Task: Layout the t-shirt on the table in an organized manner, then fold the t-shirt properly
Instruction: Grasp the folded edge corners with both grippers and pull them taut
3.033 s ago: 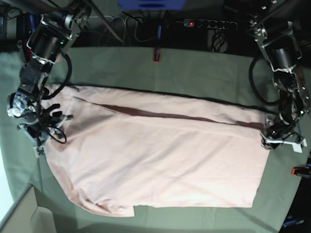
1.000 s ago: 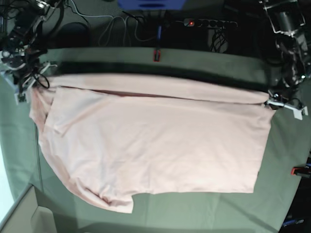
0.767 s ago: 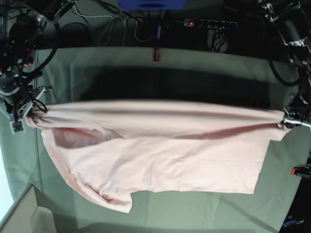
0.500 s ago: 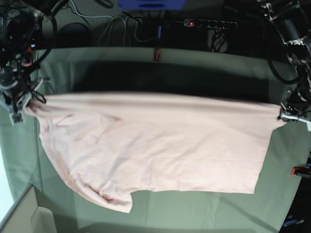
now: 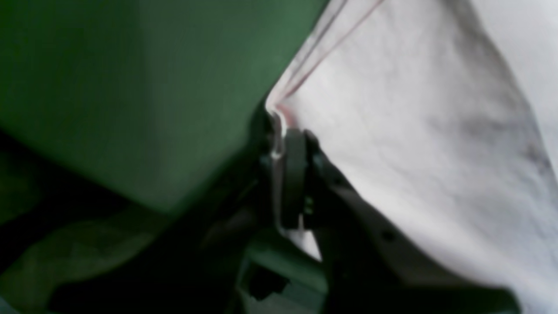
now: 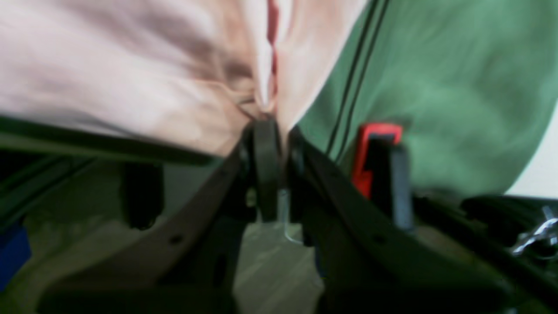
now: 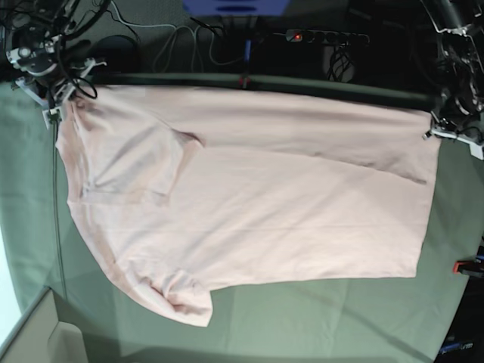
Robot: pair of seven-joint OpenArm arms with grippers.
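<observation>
Both sets of jaws, though blurred, seem clamped on far corners of the t-shirt (image 7: 249, 197), stretched between them.

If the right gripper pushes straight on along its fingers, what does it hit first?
The t-shirt itself: the right gripper is already shut on its bunched edge. Past that fabric probably the table, though depth is unclear.

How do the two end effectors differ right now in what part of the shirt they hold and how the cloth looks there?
The left end effector pinches a plain corner of the t-shirt, where cloth lies fairly smooth. The right end effector grips the sleeve end, where cloth bunches and a fold shows beside it. A red clamp sits beside the right one only. Both are shut on the shirt's far edge.
</observation>
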